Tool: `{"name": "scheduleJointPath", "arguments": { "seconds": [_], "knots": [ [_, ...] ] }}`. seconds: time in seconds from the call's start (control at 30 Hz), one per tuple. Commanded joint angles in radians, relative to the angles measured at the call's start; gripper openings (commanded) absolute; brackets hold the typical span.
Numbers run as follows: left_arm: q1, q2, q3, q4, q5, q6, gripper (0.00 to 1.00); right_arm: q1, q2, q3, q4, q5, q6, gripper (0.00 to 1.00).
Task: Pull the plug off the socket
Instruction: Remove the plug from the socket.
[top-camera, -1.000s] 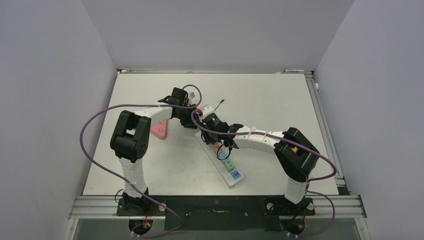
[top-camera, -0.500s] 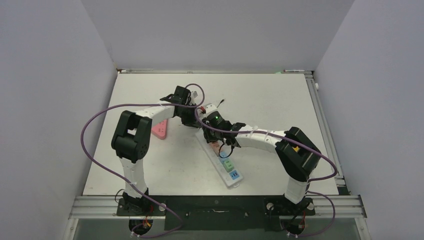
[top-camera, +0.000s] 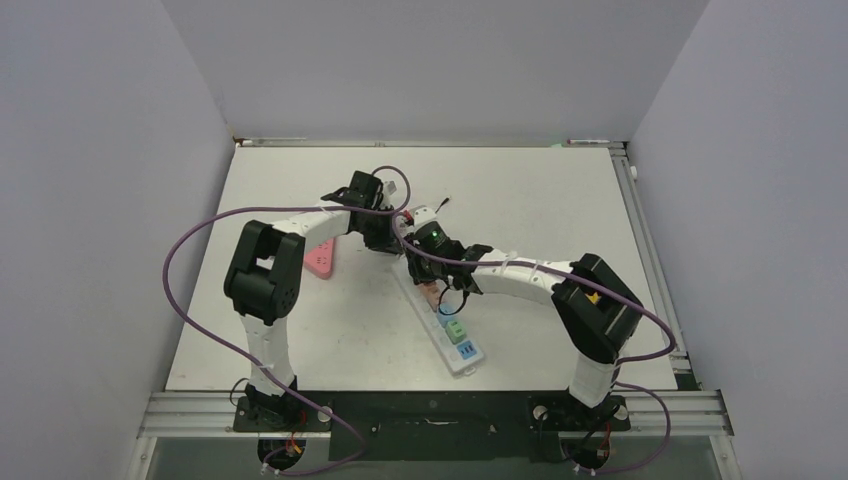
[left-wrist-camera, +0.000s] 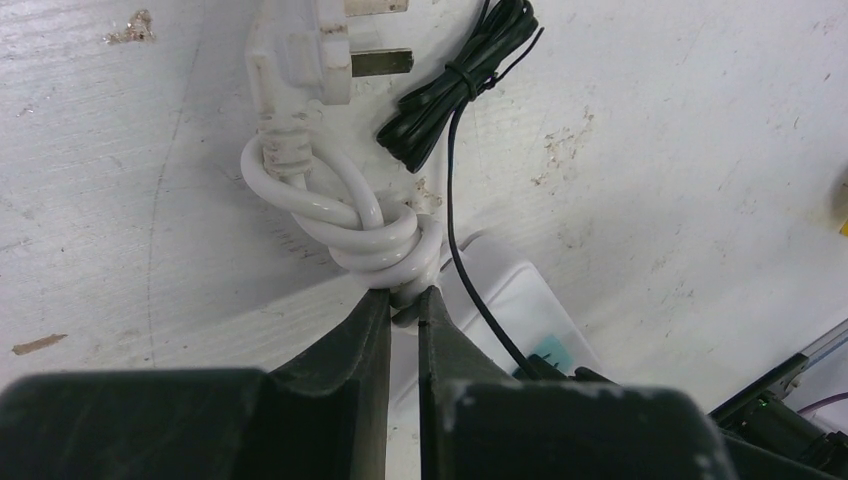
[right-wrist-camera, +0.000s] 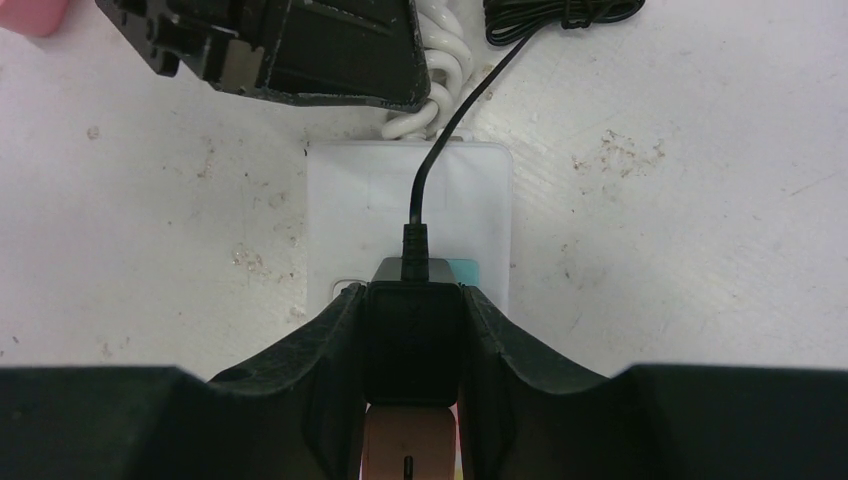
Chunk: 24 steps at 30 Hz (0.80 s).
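Plug (right-wrist-camera: 412, 340) in right hand's (right-wrist-camera: 412, 298) grip

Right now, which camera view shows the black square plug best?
The right wrist view: the black square plug sits in the centre, clamped between the right fingers, on the white plastic power strip. The left wrist view catches only a corner; the top view hides it under the right arm.

White table (top-camera: 560, 200) bears power strip (top-camera: 462, 350), pink block (top-camera: 319, 259)
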Motion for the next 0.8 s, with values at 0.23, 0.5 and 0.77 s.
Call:
{"name": "scheduleJointPath", "arguments": {
  "seconds": [0.23, 0.5, 0.77],
  "knots": [
    [-0.003, 0.06, 0.014, -0.031, -0.074, 0.036, 0.0, 0.172, 0.034, 0.114, -0.135, 0.399, -0.093, 0.05],
    [-0.002, 0.066, 0.017, -0.037, -0.077, 0.039, 0.0, 0.247, 0.07, 0.152, -0.147, 0.503, -0.15, 0.05],
    [-0.002, 0.069, 0.02, -0.038, -0.078, 0.04, 0.0, 0.231, 0.059, 0.154, -0.146, 0.465, -0.123, 0.05]
  ]
}}
